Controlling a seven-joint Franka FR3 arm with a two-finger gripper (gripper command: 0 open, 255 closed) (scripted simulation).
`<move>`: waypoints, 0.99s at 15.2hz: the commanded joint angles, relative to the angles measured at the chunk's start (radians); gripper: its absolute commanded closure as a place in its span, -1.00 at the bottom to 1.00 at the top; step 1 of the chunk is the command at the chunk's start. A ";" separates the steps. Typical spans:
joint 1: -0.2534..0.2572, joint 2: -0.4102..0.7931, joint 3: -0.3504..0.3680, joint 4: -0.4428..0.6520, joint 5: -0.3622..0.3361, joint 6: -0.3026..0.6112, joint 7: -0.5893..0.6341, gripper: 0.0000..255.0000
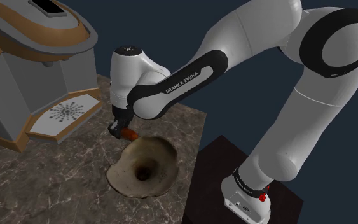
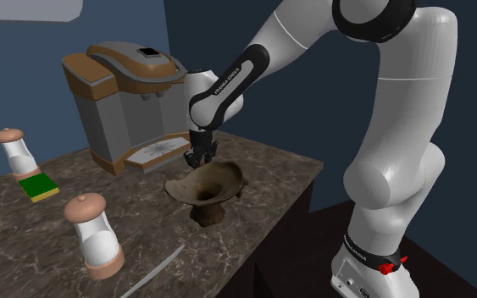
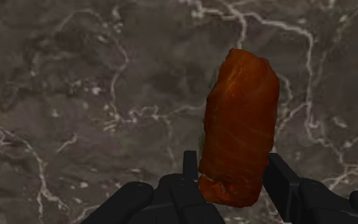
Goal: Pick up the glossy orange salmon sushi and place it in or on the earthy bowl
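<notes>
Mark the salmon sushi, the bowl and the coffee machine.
salmon sushi (image 3: pixel 240 121): wrist view, middle of its orange upper face.
bowl (image 1: pixel 163 154): shoulder view, inner wall just below the rim.
coffee machine (image 2: pixel 101 114): second exterior view, grey side panel.

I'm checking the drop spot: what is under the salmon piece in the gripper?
Dark veined marble counter shows around the salmon clasped in the gripper. The patch straight beneath is hidden by the salmon itself. In the shoulder view it hangs near the bowl.

End effector (image 1: pixel 123 131) with orange sushi (image 1: pixel 131 134) near bowl (image 1: pixel 165 153)
</notes>
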 commanded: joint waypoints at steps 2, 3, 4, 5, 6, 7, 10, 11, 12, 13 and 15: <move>-0.001 0.001 -0.001 0.000 -0.001 -0.001 0.000 1.00; -0.001 0.002 -0.002 0.000 -0.001 -0.001 0.000 1.00; -0.001 0.000 -0.001 -0.002 0.000 0.000 0.000 1.00; -0.002 -0.010 0.001 0.002 0.009 -0.012 -0.007 1.00; -0.004 -0.020 0.003 0.006 0.017 -0.025 -0.013 1.00; -0.005 -0.030 0.004 0.010 0.025 -0.037 -0.019 1.00; -0.008 -0.058 0.008 0.023 0.048 -0.074 -0.035 1.00; -0.009 -0.067 0.009 0.028 0.055 -0.087 -0.041 1.00; -0.009 -0.076 0.009 0.033 0.061 -0.100 -0.046 1.00; -0.010 -0.085 0.010 0.038 0.068 -0.112 -0.050 1.00; -0.011 -0.101 0.010 0.050 0.080 -0.138 -0.060 1.00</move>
